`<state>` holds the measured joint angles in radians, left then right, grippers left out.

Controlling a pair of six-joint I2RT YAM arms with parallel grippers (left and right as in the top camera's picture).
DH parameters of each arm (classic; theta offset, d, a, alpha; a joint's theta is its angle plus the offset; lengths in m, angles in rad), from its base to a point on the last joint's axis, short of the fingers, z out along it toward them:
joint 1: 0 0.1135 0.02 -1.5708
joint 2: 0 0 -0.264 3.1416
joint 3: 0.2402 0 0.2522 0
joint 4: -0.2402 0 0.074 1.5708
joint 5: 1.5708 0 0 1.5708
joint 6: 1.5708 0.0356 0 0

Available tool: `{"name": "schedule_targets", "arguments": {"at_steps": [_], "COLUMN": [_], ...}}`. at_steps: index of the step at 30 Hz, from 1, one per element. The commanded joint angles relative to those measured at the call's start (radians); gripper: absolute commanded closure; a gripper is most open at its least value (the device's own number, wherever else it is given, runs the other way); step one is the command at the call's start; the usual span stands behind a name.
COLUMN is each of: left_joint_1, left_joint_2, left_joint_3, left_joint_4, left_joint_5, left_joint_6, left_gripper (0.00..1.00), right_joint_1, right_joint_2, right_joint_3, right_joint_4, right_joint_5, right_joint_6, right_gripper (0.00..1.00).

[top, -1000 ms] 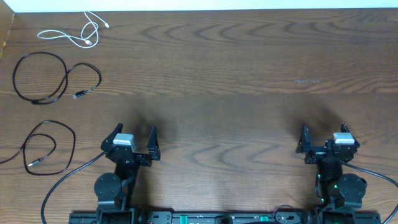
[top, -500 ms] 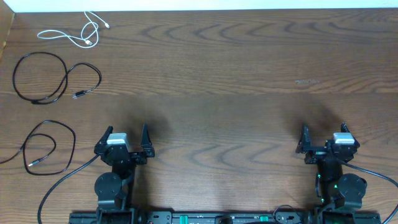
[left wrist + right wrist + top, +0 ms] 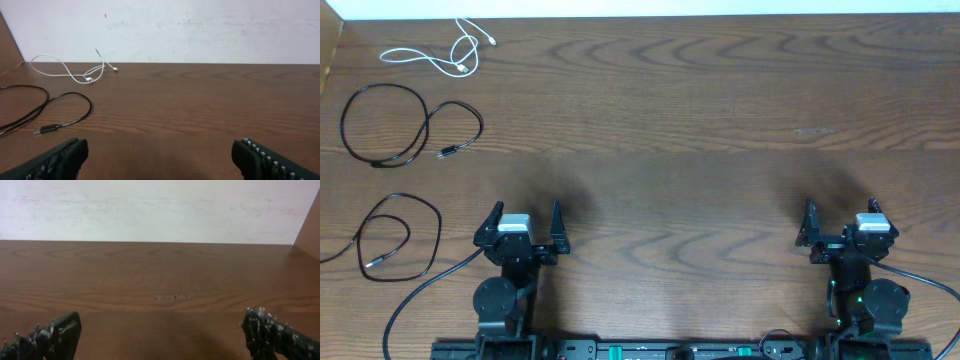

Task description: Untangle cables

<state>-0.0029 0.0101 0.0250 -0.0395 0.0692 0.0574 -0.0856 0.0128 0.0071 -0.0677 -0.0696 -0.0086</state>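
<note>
Three cables lie apart at the table's left side. The white cable (image 3: pixel 445 55) is at the far left corner, also in the left wrist view as the white cable (image 3: pixel 75 72). A black cable (image 3: pixel 395 125) lies in loops below it, and the left wrist view shows that black cable (image 3: pixel 60 117). The second black cable (image 3: pixel 395 235) sits near the front left. My left gripper (image 3: pixel 525 212) is open and empty, right of that cable. My right gripper (image 3: pixel 840 210) is open and empty over bare wood at the right.
Thick black arm cables (image 3: pixel 420 295) trail from both grippers. A pale wall (image 3: pixel 200 30) borders the table's far edge. A faint scuff mark (image 3: pixel 812 131) marks the wood on the right.
The left gripper moved slightly to the left over the last second. The right arm and all three cables stayed still.
</note>
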Motion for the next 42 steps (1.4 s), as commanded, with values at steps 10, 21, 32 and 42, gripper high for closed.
{"name": "schedule_targets", "arguments": {"at_steps": [10, 21, 32, 42], "left_joint_1": [-0.003, -0.003, -0.003, -0.003], "left_joint_2": [-0.009, -0.009, -0.006, -0.006], "left_joint_3": [-0.021, -0.021, -0.021, -0.021], "left_joint_4": [-0.034, -0.030, -0.030, -0.030], "left_joint_5": [-0.018, -0.010, -0.010, -0.010], "left_joint_6": [-0.033, -0.032, -0.032, -0.032], "left_gripper": [0.02, 0.02, 0.02, 0.02], "right_joint_1": [0.009, 0.009, 0.009, 0.009], "right_joint_2": [0.002, 0.002, 0.002, 0.002], "right_joint_3": [-0.001, -0.001, -0.001, -0.001], "right_joint_4": [-0.005, -0.004, -0.004, -0.004], "right_joint_5": [0.007, 0.007, 0.007, 0.007], "right_joint_6": [-0.008, -0.007, -0.007, -0.008], "right_gripper": [0.01, 0.01, 0.01, 0.01]}}
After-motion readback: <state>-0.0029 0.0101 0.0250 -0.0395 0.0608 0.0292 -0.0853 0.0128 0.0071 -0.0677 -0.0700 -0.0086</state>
